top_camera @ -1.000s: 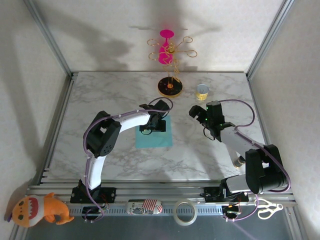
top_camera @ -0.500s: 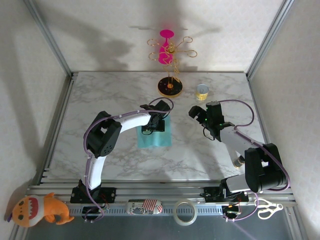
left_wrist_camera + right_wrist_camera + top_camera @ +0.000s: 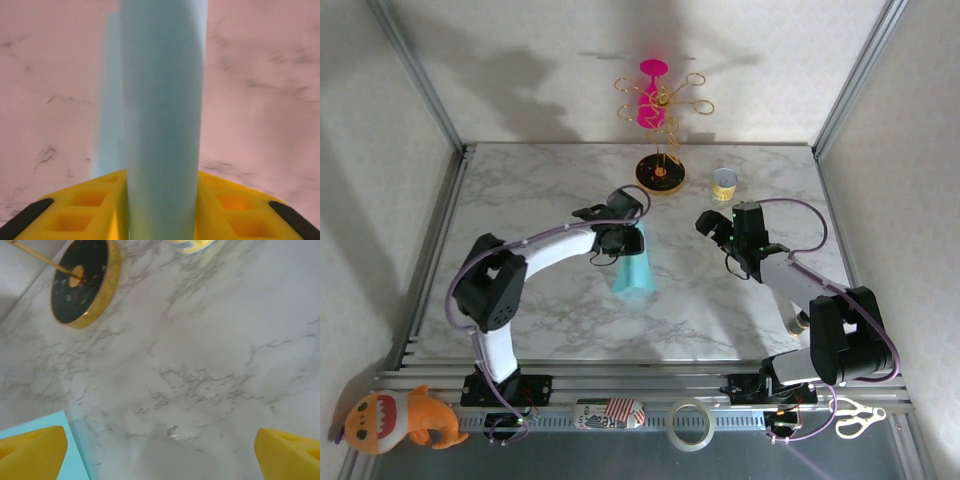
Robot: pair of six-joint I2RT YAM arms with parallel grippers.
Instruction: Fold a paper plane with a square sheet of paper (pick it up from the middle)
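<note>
One white marble tabletop [image 3: 540, 190] carries everything, and two arms reach over it, the left arm [image 3: 555, 245] and the right arm [image 3: 800, 285]. The left gripper [image 3: 618, 238] has its yellow fingers [image 3: 90, 205] pinched shut on the thin teal-blue square sheet of paper [image 3: 633, 272], taken at about its middle. The sheet droops from that grip in a narrow tent near the middle of the tabletop, and its lower edge seems to brush the marble.

The right gripper [image 3: 708, 223] hovers just beside it with its fingers [image 3: 30, 450] spread wide and nothing between them.

I'd judge the sheet feather-light, limp and quick to crease or tear, since it folds over under its own weight. A gentle pinch on the centre line suits it, and a second hold near a free edge would steady it. Smooth paper may also slide between hard pads.

By count there is one sheet, one gold wire stand with a round black-and-gold base [image 3: 660, 174], one pink glass [image 3: 651, 100] up among its loops, and one small yellow cup [image 3: 723, 184].
</note>
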